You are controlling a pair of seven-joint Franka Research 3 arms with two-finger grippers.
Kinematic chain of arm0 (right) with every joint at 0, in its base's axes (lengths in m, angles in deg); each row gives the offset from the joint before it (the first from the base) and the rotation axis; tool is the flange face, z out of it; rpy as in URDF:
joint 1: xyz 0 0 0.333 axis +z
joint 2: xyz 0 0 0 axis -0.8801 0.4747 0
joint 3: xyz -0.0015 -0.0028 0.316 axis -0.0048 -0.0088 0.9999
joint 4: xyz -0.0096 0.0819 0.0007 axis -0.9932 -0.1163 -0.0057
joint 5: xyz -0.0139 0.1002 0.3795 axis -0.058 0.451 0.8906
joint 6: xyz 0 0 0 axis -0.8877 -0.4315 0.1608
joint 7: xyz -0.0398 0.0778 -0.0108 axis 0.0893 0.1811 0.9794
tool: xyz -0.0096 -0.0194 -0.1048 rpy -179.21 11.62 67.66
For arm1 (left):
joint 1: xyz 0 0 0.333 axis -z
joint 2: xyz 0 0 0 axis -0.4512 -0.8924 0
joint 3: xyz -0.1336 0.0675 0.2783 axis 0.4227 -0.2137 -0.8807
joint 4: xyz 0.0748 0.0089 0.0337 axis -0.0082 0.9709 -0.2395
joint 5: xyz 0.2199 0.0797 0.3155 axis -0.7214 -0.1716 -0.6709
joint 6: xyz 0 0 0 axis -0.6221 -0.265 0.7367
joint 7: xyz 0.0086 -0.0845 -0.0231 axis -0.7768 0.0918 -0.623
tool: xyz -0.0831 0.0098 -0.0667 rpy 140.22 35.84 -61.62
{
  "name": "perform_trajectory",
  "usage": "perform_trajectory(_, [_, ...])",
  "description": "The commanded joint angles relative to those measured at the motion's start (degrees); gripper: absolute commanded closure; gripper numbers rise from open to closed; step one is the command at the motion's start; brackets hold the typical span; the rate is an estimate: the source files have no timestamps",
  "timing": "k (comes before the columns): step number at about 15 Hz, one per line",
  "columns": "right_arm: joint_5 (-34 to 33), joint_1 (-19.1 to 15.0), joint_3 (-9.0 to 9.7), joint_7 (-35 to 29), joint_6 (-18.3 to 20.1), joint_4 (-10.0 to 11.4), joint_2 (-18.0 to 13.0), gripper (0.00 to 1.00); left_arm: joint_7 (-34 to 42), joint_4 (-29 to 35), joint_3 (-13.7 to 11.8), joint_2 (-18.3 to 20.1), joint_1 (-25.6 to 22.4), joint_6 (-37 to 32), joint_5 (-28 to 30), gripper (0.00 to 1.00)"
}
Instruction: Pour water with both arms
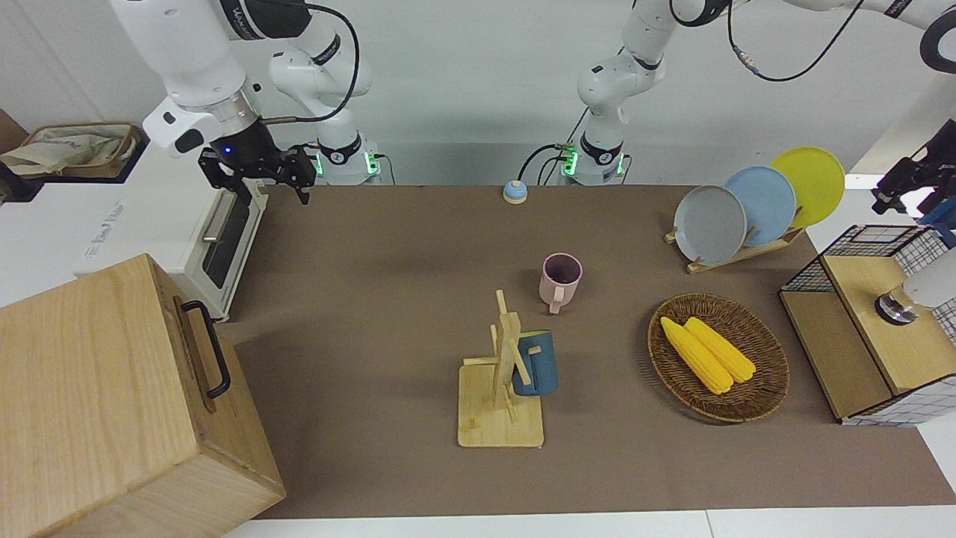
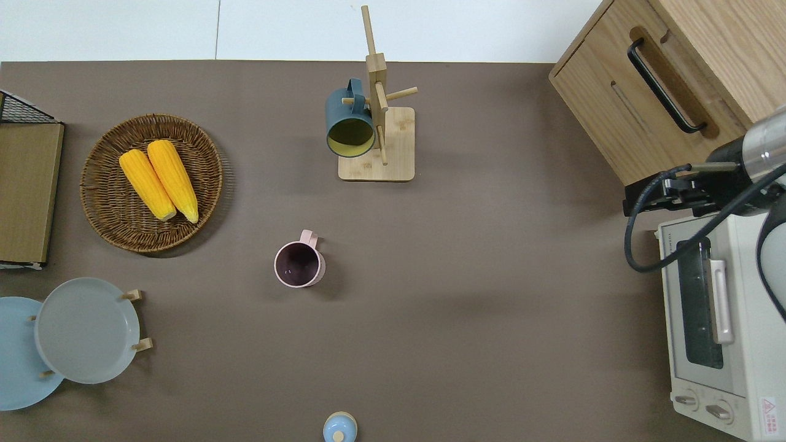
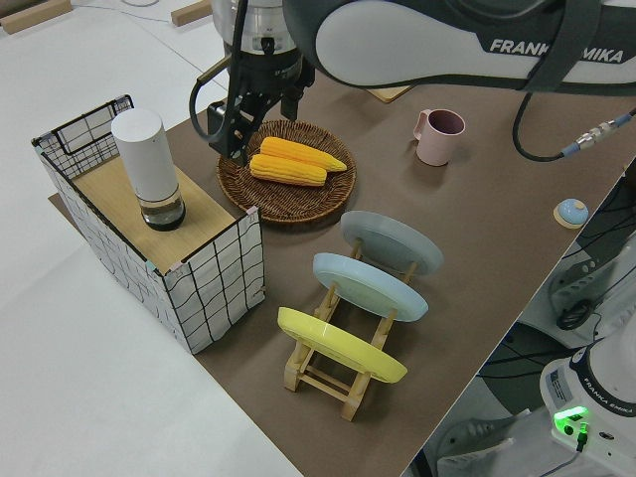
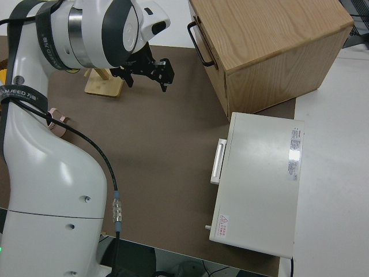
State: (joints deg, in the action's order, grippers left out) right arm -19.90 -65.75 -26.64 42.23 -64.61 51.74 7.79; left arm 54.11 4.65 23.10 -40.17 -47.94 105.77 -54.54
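Observation:
No water shows in any view. A pink mug (image 1: 560, 280) stands upright mid-table, also in the overhead view (image 2: 299, 264) and the left side view (image 3: 439, 136). A blue mug (image 1: 536, 364) hangs on a wooden mug rack (image 1: 499, 407). A white cylindrical bottle (image 1: 917, 293) stands on the wooden top of a wire crate (image 3: 149, 263) at the left arm's end of the table. My left gripper (image 1: 907, 190) is up in the air near that crate, open and empty, outside the overhead view. It also shows in the left side view (image 3: 234, 139). My right arm is parked, its gripper (image 1: 261, 183) open and empty.
A wicker basket (image 1: 762, 396) holds two corn cobs (image 1: 708, 355). A plate rack (image 1: 736, 254) holds three plates. A wooden cabinet (image 1: 104, 388) and a white toaster oven (image 2: 712, 319) stand at the right arm's end. A small blue bell (image 1: 514, 192) sits near the robots.

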Motion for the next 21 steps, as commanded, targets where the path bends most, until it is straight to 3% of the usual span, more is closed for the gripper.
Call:
perform_trajectory(1, [0.6,-0.9,0.41,0.9,0.1,0.8,-1.0,0.015,-6.6,1.9,-0.3,3.5,7.7,-1.6,-4.7,0.0])
perform_trajectory(6, [0.6,-0.8,0.41,0.9,0.0,0.8,-1.0,0.015,-13.0,5.1,-0.2,7.5,14.8,-1.5,-6.9,0.0])
perform_trajectory(12, [0.6,-0.8,0.41,0.9,0.0,0.8,-1.0,0.015,-25.0,7.6,-0.2,7.8,24.6,-0.5,-9.6,0.0])
perform_trajectory(16, [0.6,-0.9,0.41,0.9,0.0,0.9,-1.0,0.015,-26.4,7.4,0.7,7.9,27.5,-1.2,-8.9,0.0])
perform_trajectory(18, [0.6,-0.9,0.41,0.9,0.1,0.8,-1.0,0.017,-26.4,7.2,3.1,7.8,27.8,-1.1,-8.9,0.0])
perform_trajectory(21, [0.6,-0.9,0.41,0.9,0.0,0.9,-1.0,0.015,-26.2,7.1,4.3,7.7,27.8,-1.1,-8.8,0.0])
